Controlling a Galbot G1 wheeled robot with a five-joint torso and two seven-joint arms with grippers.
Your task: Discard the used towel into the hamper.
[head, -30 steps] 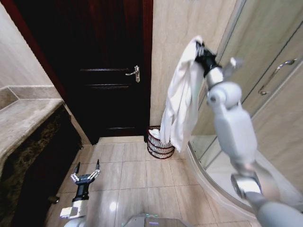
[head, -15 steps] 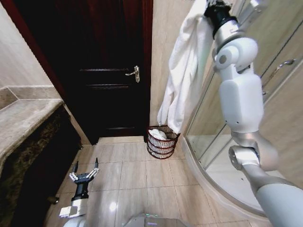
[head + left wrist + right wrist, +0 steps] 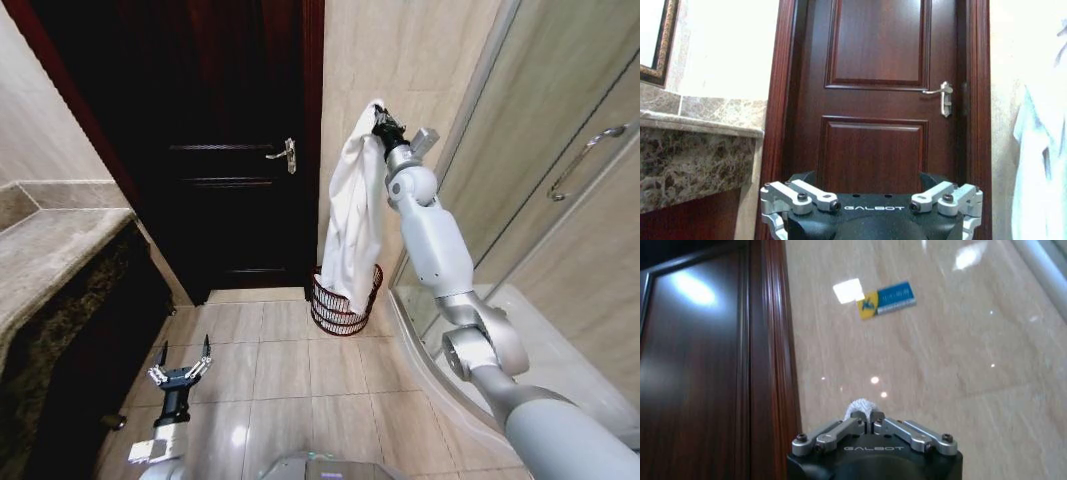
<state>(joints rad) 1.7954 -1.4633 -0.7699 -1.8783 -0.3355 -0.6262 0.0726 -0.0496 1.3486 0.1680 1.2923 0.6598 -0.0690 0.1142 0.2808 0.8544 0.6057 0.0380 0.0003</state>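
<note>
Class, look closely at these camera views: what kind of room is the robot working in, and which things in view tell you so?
Most likely a bathroom. A curved glass shower enclosure stands on the right, a marble counter on the left, with tiled floor and walls. The right claw holds a white towel above the hamper by the dark wooden door.

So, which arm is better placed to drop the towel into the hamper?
Right. The right gripper holds the towel hanging above the hamper; the left gripper is open, low, away.

The floor (image 3: 290, 370) is made of light beige tiles. The hamper (image 3: 340, 305) stands directly on it, just beside the wall corner, to the right of the dark wooden door (image 3: 220, 150), near the shower's curved base (image 3: 420, 340).
</note>
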